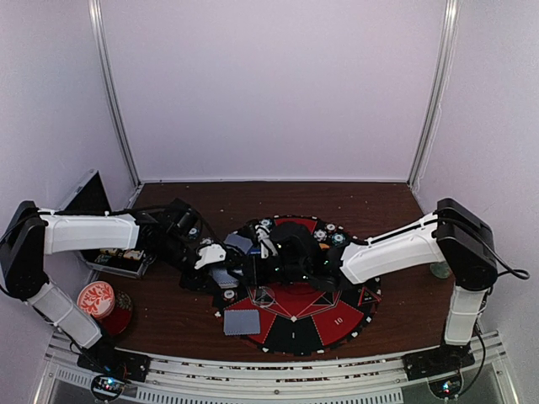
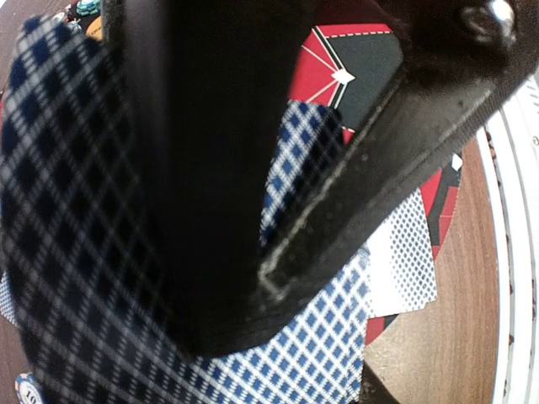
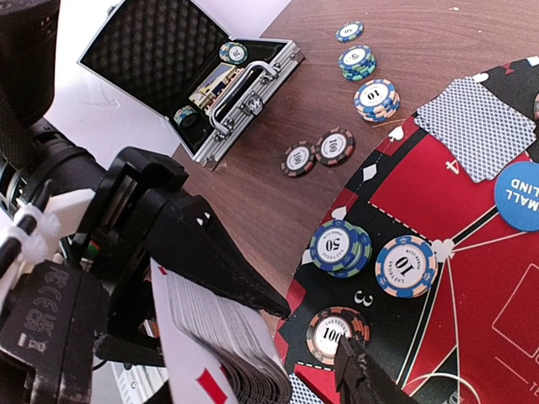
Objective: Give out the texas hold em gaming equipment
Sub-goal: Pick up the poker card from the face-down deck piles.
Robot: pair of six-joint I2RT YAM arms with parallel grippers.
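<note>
Now left gripper clamps card deck.
Over the mat, right gripper close by; cannot tell whether it's clenched.

Wore smooth white plastic shells over the long links of the left arm and of the right arm. Had bulky black housings at shoulders and elbows, and flat black bases. Carried a thin black cable beside the right shoulder. Showed matt black, slightly dusty fingers on the left gripper, with one silver screw head. Bore a white cable tie and small raised marks on the black wrist casing.
</note>
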